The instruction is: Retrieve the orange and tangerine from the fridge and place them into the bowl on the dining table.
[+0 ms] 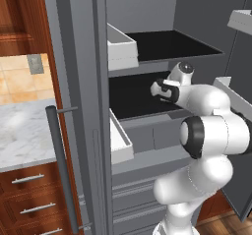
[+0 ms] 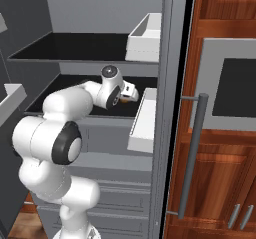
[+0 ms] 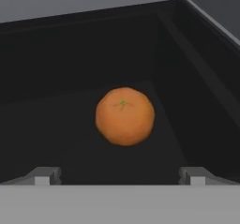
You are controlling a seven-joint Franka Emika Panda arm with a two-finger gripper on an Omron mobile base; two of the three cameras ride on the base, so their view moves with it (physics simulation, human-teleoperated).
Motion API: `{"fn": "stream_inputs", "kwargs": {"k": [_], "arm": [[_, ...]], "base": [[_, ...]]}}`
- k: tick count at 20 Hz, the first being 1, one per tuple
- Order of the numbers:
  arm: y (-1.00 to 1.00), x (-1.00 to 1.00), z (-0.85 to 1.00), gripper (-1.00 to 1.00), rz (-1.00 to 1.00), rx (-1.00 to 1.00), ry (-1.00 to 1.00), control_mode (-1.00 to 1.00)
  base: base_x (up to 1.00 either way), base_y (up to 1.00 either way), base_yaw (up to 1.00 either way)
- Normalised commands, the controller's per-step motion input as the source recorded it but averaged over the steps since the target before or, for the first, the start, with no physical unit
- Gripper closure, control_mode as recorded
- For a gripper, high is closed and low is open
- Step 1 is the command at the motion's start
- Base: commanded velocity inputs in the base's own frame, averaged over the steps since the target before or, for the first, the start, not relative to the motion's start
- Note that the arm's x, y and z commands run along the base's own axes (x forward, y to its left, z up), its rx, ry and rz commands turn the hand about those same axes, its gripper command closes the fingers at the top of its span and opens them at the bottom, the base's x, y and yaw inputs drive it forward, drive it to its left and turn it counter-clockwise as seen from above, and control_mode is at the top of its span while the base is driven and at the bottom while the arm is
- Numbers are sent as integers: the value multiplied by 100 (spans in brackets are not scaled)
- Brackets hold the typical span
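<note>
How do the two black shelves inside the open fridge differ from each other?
The upper shelf sits higher and looks bare, while the lower shelf has the arm reaching over it. The open hand faces an orange fruit on the lower shelf; no fruit shows on the upper shelf. Both are flat and black, each with a white door bin beside it.

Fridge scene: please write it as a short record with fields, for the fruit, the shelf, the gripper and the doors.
fruit: one orange fruit, round, green stem spot facing the hand camera
shelf: black fridge shelf, fruit resting on it
gripper: gripper open, fingertips apart, fruit ahead between them, not touched
fridge: fridge doors open, white door bins on them
arm: reaching into the middle shelf
</note>
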Motion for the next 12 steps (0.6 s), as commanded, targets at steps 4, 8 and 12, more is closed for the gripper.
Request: {"fn": "stream_inputs", "kwargs": {"k": [4, 8, 12], "arm": [[-9, 36, -15, -100, 0, 0, 0, -100], [-7, 39, -18, -100, 0, 0, 0, -100], [-5, 42, -22, -100, 0, 0, 0, -100]], "base": [[0, 0, 0], [0, 0, 0], [0, 0, 0]]}}
